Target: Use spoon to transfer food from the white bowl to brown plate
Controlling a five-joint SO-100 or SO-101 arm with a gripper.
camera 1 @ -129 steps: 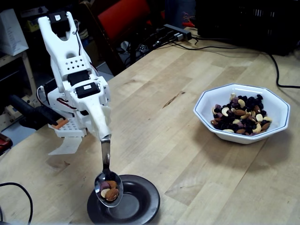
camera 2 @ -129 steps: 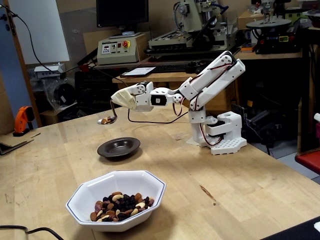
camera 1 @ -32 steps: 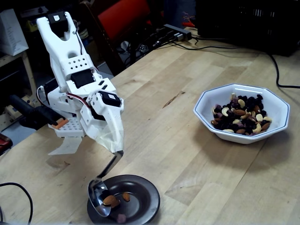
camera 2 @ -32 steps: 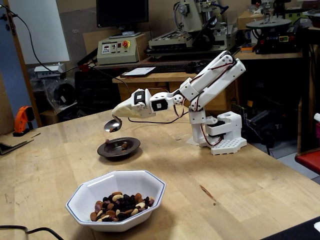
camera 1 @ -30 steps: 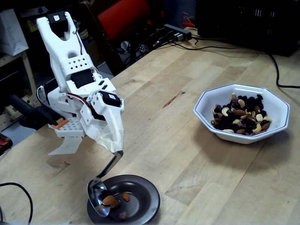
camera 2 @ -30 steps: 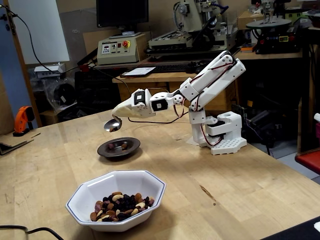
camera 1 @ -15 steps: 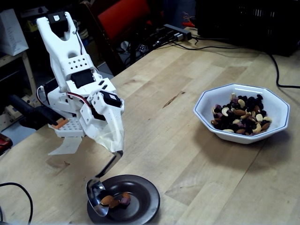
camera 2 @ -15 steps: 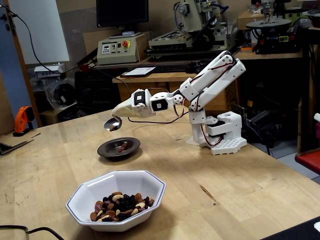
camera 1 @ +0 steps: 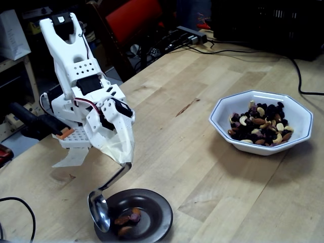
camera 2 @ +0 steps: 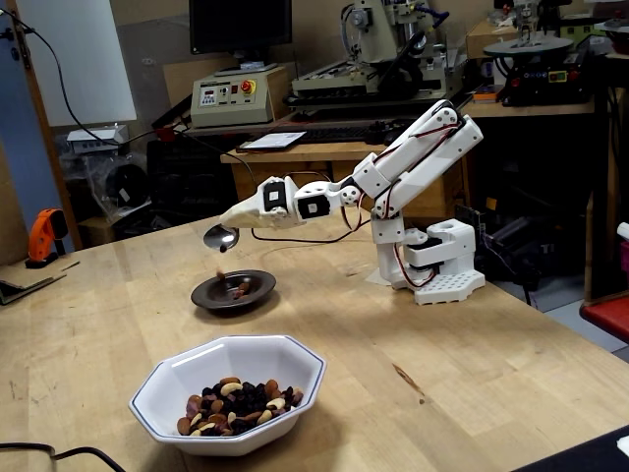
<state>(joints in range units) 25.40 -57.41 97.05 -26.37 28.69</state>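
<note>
No brand, label or writing can be read in either fixed view; the small panel on the beige box behind the arm is too blurred to make out.

The tool (camera 1: 123, 161) (camera 2: 239, 218) is wrapped in pale tape or cloth, so the fingers themselves are hidden, but it is pressed together around the handle of the spoon (camera 1: 103, 201) (camera 2: 220, 237). The spoon hangs below the tool with its oval scoop tipped on edge just over the near-left rim of the brown plate (camera 1: 152, 223) (camera 2: 257, 294). In one fixed view a small piece of food (camera 2: 222, 275) shows in the air between spoon and plate. A few nuts and a dark fruit piece lie in the plate's shallow centre (camera 1: 127, 220).

The white bowl (camera 1: 298, 115) (camera 2: 177, 379) stands well apart from the plate on the wooden bench (camera 1: 202, 167) (camera 2: 472, 364), holding a heap of nuts, cashews and dark dried fruit (camera 1: 260, 125) (camera 2: 236, 403)
</note>
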